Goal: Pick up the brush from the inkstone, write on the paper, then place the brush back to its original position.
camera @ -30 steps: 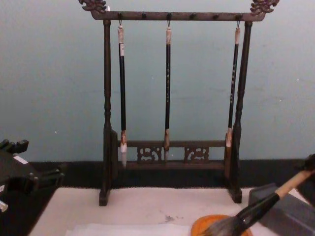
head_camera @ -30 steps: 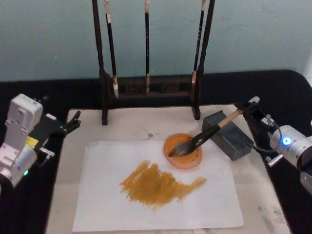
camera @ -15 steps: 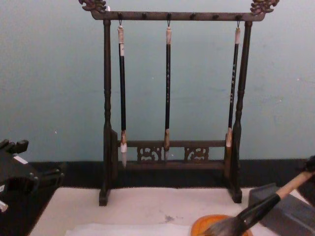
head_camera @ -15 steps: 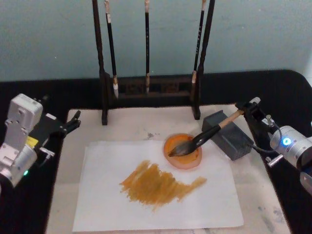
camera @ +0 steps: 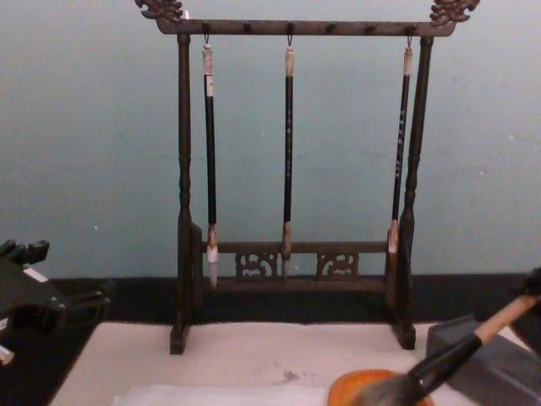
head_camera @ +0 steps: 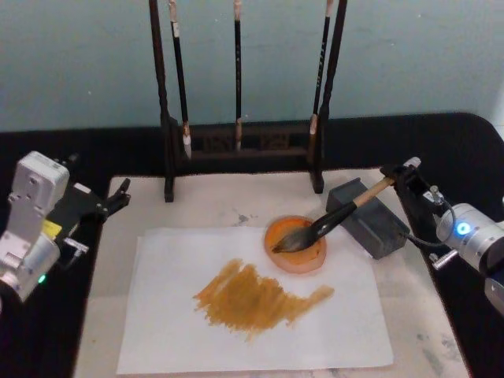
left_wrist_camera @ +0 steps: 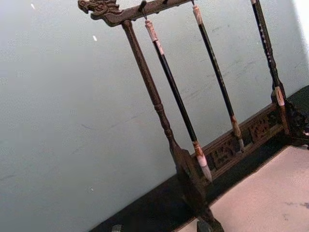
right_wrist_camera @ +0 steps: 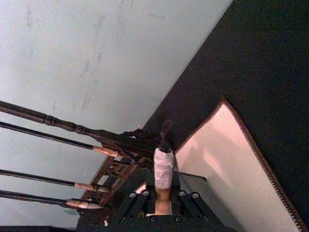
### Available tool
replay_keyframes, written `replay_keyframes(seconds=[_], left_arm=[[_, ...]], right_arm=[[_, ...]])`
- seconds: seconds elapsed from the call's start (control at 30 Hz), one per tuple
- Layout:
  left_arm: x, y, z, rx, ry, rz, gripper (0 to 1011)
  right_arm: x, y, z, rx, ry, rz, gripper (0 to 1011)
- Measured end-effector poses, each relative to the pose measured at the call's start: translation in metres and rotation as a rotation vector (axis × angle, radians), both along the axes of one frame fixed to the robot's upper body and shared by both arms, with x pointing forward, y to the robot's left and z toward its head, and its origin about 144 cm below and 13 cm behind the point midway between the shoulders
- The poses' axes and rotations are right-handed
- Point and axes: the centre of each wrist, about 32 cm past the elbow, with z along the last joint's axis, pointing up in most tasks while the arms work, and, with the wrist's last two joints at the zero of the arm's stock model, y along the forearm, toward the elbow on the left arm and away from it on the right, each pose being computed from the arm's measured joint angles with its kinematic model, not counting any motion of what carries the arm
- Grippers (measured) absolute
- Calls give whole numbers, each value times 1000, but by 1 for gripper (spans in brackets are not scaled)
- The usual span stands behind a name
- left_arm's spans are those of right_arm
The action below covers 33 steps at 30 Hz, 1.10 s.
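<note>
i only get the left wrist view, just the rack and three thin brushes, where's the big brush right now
Observer: The brush slants with its bristles in the inkstone, its handle passing over a grey block.
Operator: which arm has it
Observer: The right pincer is shut on the handle's top end; the left pincer hangs open beside the mat's far left corner.
Operator: anything on the paper yet
Observer: Yes, the paper carries a broad ochre smear near its middle.
</note>
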Motion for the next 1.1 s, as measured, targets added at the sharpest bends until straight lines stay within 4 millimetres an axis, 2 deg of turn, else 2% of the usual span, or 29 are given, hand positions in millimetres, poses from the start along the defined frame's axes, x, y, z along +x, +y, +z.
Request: replay_keyframes(seconds=[0.03,0.2,0.33,0.53,0.57,0.67,0.77,0.8,0.97,1.1], left_arm=[[0,0,0,0,0,0,1010],[0,0,0,0,0,0,1010],[0,0,0,0,0,0,1010],[0,0,0,0,0,0,1010],[0,0,0,0,0,0,1010],[0,0,0,0,0,0,1010],[0,0,0,0,0,0,1010],[0,0,0,0,0,0,1010],[0,0,0,0,0,0,1010],[0,0,0,0,0,0,1010]], right_arm=[[0,0,0,0,0,0,169],[0,0,0,1,0,0,313],[0,0,0,1,0,0,471],[0,0,0,1,0,1,642],[0,0,0,2,0,1,702],[0,0,0,1,0,1,799],[0,0,0,1,0,1,854],[0,0,0,1,0,1,904],[0,0,0,1,0,1,1000],[0,0,0,1,0,1,1000]])
